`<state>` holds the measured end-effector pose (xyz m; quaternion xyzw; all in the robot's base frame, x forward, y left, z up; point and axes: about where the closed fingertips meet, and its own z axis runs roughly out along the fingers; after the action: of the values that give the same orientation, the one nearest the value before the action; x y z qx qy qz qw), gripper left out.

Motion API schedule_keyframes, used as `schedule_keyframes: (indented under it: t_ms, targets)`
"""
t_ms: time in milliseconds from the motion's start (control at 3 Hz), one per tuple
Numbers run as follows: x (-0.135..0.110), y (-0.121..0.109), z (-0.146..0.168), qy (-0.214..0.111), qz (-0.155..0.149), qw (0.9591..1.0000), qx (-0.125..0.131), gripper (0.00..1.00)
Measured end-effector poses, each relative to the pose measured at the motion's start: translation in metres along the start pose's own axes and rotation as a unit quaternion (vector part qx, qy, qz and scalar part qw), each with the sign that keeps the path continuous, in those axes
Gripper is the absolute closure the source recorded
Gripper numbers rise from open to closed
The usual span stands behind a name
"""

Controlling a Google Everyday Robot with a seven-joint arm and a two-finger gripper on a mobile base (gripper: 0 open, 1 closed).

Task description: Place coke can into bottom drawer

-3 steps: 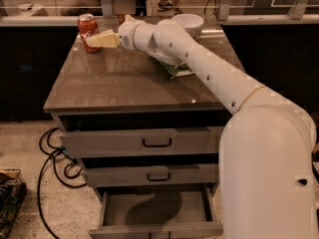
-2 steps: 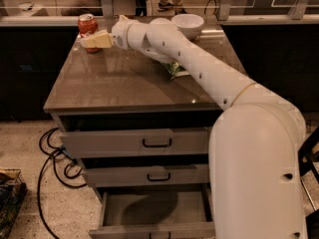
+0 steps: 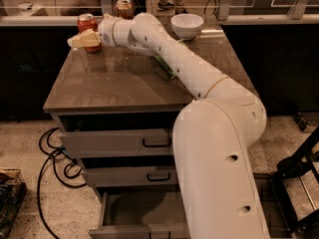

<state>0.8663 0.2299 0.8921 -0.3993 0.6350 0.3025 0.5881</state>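
The coke can (image 3: 86,22), red with a silver top, stands upright at the back left corner of the cabinet top. My gripper (image 3: 82,40) is at the can's lower half and covers part of it from the front. The white arm reaches to it across the top from the lower right. The bottom drawer (image 3: 133,209) is pulled out below the two upper drawers. Its grey inside shows on the left, while the arm's base hides its right part.
A brownish-gold can (image 3: 124,7) stands at the back edge of the cabinet top (image 3: 109,86), with a white bowl (image 3: 187,25) to its right. A green item (image 3: 166,68) lies under the arm. Black cables (image 3: 55,153) trail on the floor to the left.
The gripper has moved left along the back of the cabinet top, from beside the coke can to in front of it. The can and the drawers have not moved.
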Motion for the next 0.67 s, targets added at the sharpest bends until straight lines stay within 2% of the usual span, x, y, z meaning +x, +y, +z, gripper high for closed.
schedule_keyframes:
  t_ms: [333, 667]
  targets:
    - [-0.0037, 0.0004, 0.0042, -0.002, -0.002, 1.0, -0.003, 0.13]
    - [-0.0031, 0.0034, 0.0072, -0.002, -0.002, 1.0, -0.005, 0.37]
